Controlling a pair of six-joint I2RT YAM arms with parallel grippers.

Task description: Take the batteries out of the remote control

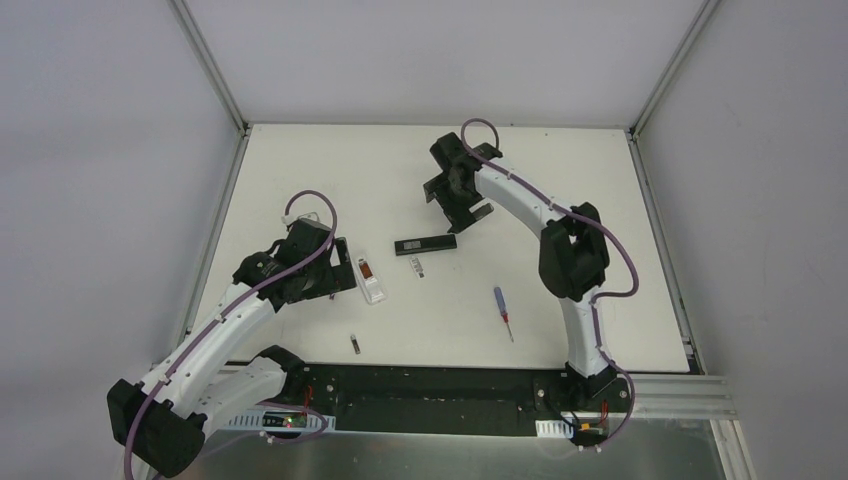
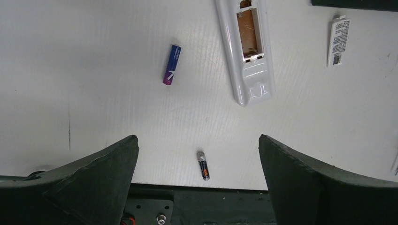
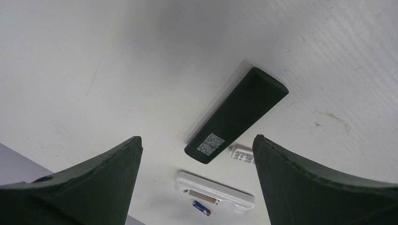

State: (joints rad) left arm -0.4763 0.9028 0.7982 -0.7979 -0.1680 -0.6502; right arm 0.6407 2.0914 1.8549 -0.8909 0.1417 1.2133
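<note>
the white remote [image 2: 256, 82] looks glossy plastic, the black remote [image 3: 239, 112] matt, the table [image 2: 94, 70] smooth and matt.

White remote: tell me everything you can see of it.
The white remote is a slim, glossy plastic bar lying flat on the table, back side up. Its battery bay is uncovered, showing a brownish interior that looks empty. Nothing touches it: a blue battery lies apart on one side, a small labelled white piece on the other.

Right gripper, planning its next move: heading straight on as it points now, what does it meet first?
Probably the black remote, lying ahead between its open jaws; depth is unclear.
</note>
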